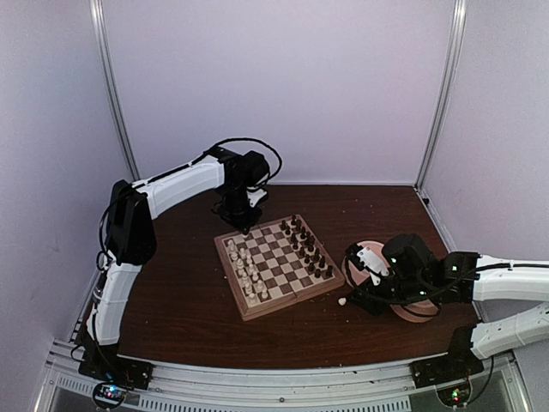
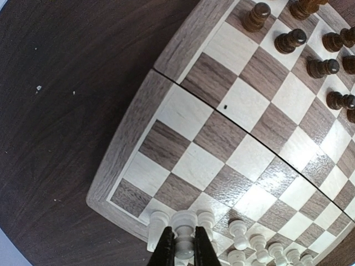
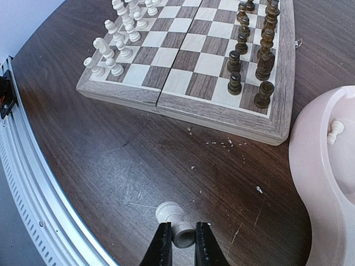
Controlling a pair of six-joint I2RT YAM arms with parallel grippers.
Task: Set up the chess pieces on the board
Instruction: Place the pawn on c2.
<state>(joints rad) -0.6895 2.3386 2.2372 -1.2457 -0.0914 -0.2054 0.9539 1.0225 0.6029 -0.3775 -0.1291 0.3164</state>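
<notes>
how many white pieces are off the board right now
2. One white piece lies sideways in the shut right gripper; a second white piece lies on its side in the pink bowl. More could be hidden in the bowl's unseen part.

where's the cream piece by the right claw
Right wrist view: the small cream-white chess piece sits between the right claw's tips, over bare table beside the checked wooden board and pink bowl.

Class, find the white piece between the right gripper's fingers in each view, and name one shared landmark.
Top external: white piece just below the right corner of the board.
Left wrist: not in it.
Right wrist: piece bottom centre, between the fingers.
Shared landmark: the board.
</notes>
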